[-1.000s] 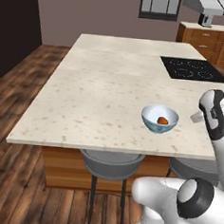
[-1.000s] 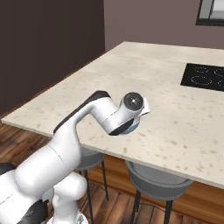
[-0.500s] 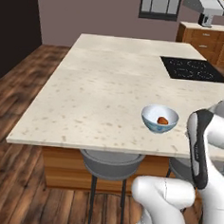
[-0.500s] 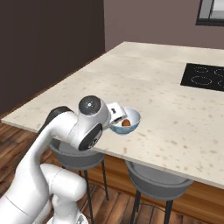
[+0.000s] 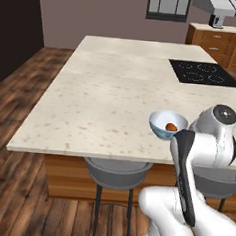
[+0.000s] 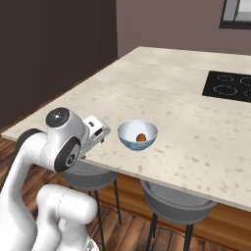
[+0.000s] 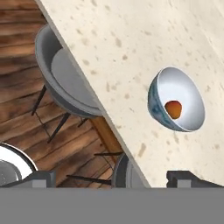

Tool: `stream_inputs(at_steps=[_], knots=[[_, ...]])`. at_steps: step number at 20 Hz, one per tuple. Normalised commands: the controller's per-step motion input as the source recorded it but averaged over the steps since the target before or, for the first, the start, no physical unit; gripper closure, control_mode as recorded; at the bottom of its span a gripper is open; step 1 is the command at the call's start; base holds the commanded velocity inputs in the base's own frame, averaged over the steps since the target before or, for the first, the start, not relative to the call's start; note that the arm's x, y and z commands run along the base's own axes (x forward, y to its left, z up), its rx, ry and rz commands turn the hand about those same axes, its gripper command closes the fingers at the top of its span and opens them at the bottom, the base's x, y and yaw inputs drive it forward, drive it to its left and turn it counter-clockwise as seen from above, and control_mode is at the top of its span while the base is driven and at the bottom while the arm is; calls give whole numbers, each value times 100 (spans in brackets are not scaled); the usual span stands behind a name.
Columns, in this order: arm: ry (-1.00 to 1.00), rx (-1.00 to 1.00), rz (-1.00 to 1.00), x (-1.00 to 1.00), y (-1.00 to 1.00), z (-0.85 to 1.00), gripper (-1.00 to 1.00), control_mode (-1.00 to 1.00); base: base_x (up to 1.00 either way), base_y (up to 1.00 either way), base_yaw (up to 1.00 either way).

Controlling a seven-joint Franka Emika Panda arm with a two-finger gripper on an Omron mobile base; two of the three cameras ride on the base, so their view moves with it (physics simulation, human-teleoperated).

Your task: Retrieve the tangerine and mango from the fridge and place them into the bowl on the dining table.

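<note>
The small pale blue-white bowl stands on the beige speckled dining table close to its near edge. Inside it lies a small orange fruit, the tangerine. My gripper is open and holds nothing. It hangs at the table's near edge, a short way to the side of the bowl and apart from it. Its two dark fingertips stand far apart. The mango and the fridge are out of view.
Two grey stools are tucked under the table's near edge. A black cooktop is set into the far right of the top. Wooden floor surrounds the island.
The arm has swung back from beside the bowl to the table's near edge, so the bowl and the fruit in it now show in the right view. The gripper stayed open.
</note>
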Motion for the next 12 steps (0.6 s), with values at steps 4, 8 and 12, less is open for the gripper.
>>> stream_inputs(at_steps=[4,8,12], knots=[[8,-1,45,0,7,0,-100,-100,0,0,0],[7,0,45,0,0,0,-100,-100,0,0,0],[3,0,38,0,0,0,-100,-100,0,0,0]])
